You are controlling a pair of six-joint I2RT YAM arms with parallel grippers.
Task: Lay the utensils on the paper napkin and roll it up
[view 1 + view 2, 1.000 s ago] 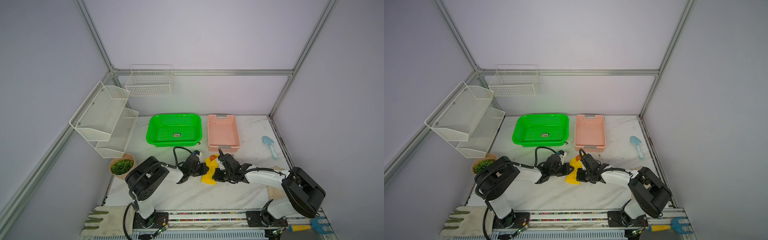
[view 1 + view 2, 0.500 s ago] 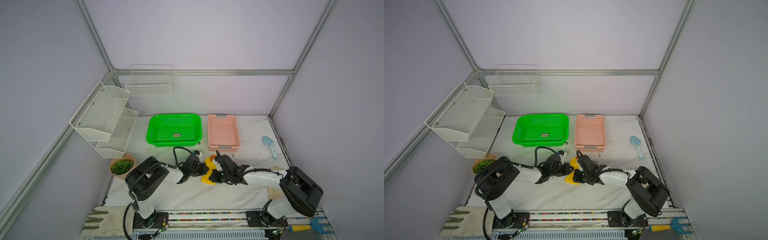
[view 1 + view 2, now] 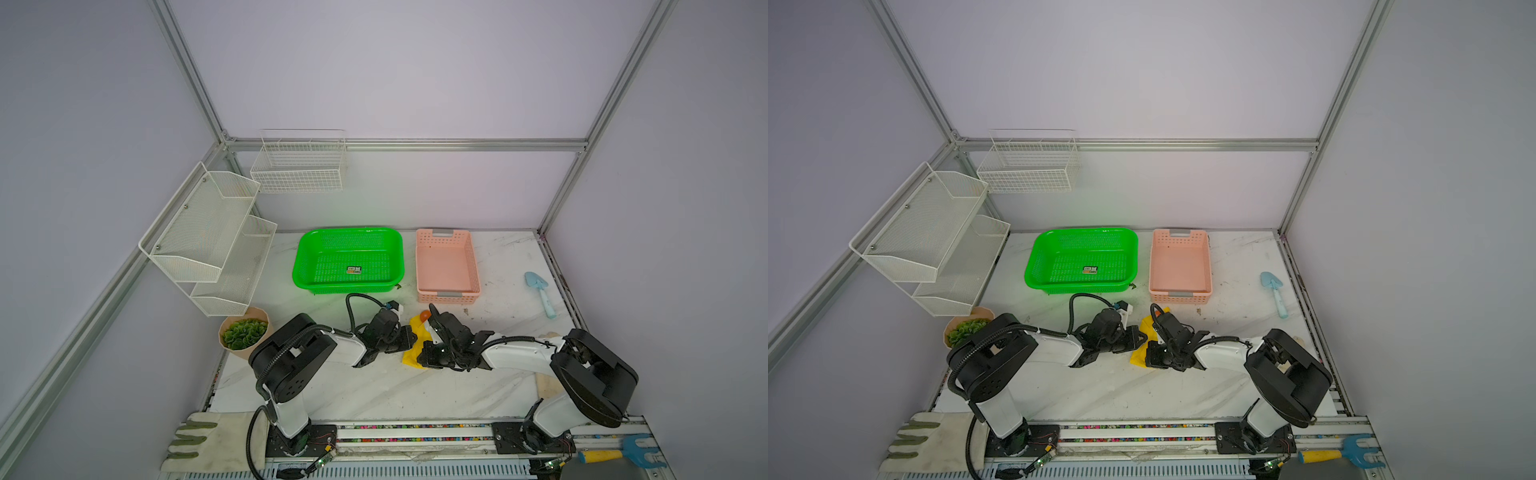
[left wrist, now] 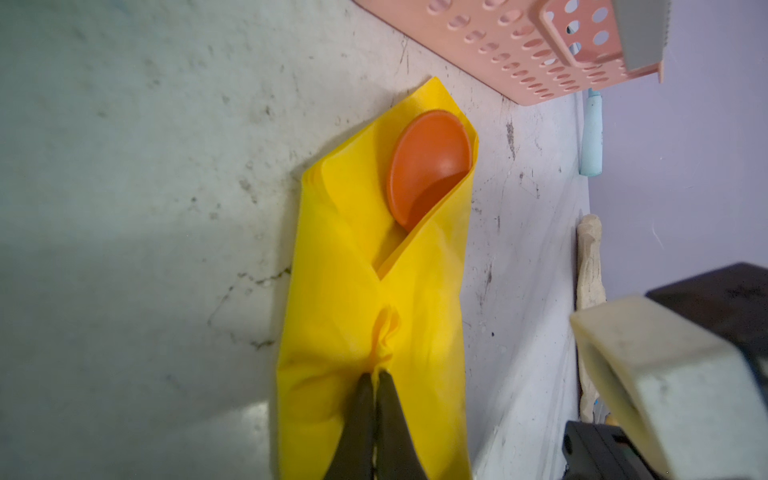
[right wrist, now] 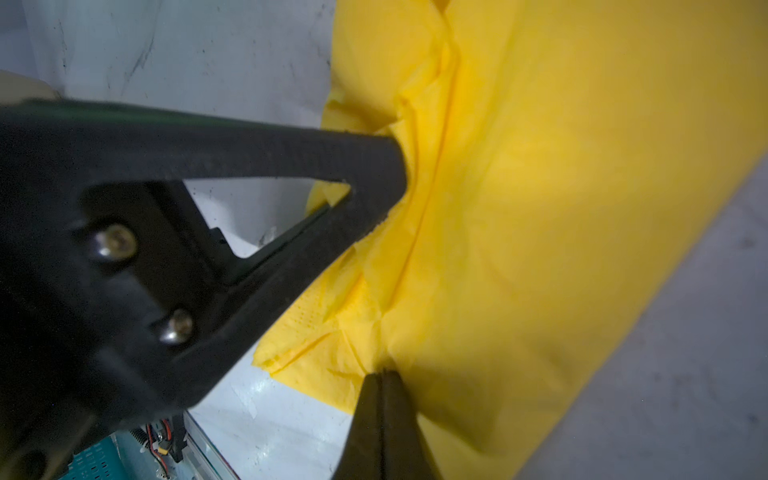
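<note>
The napkin (image 4: 365,270) is laid on the counter (image 4: 124,166) near the pink basket (image 4: 519,54). It is already folded over the spoon (image 4: 428,166), whose bowl is left showing at the open end. Fork and knife cannot be seen. A gathered pleat is pinched by the clenched left jaws, and a nearby fold seems caught by the clenched right jaws, probably so that the wrap cannot spring open.
</note>
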